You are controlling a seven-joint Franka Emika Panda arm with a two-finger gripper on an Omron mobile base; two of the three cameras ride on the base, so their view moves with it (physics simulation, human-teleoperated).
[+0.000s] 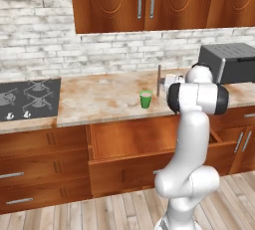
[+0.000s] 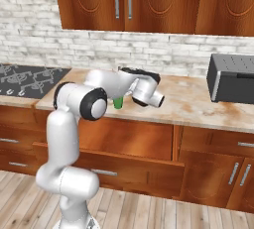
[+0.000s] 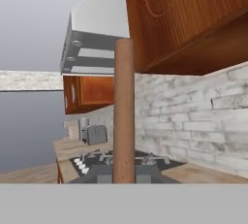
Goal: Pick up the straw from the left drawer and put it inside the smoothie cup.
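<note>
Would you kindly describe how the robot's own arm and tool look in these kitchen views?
The arm is made of glossy white, rounded tubular segments linked by dark, nearly black bands at the joints, rising from a bulbous white base segment. The wrist ends in a white cylindrical body with a dark ring, seen clearly in the right base view. No cables or markings are visible. The tool itself is a white gripper.

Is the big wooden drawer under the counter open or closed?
Open. The middle drawer is pulled out from the cabinets, and the left base view looks down into its inside, below the smoothie cup.
</note>
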